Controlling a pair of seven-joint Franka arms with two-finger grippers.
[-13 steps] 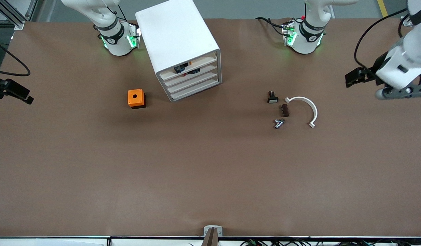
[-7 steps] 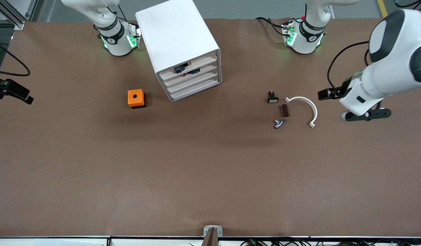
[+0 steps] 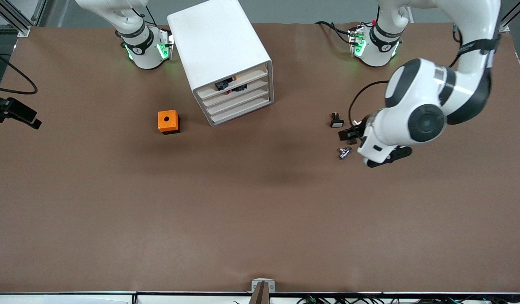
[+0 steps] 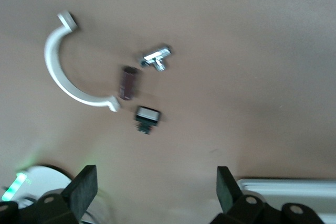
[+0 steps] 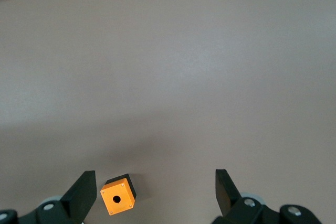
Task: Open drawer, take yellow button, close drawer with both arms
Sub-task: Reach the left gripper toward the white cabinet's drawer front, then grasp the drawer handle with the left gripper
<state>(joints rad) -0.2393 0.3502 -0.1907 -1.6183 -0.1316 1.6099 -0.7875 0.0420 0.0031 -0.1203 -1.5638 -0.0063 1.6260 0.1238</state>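
The white cabinet [image 3: 220,46] stands between the arms' bases. Its top drawer [image 3: 243,77] is pushed in, level with the three below. Small dark parts and an orange speck [image 3: 234,78] show over the drawer's front. I cannot tell if that is the button. My left gripper [image 3: 348,134] is open and empty, in the air over the small parts toward the left arm's end; its wrist view shows the fingers wide apart [image 4: 155,192]. My right gripper [image 3: 32,121] waits open at the right arm's end of the table, with its fingers spread in its wrist view [image 5: 155,195].
An orange cube box [image 3: 168,121] with a round hole sits beside the cabinet, also seen in the right wrist view [image 5: 118,195]. Under the left arm lie a black part with a white face [image 4: 147,116], a brown piece [image 4: 128,82], a metal fitting [image 4: 156,56] and a white curved bracket [image 4: 63,72].
My left arm has swung in from the left arm's end of the table, and its gripper is now over the small parts. The right gripper and the cabinet have not moved.
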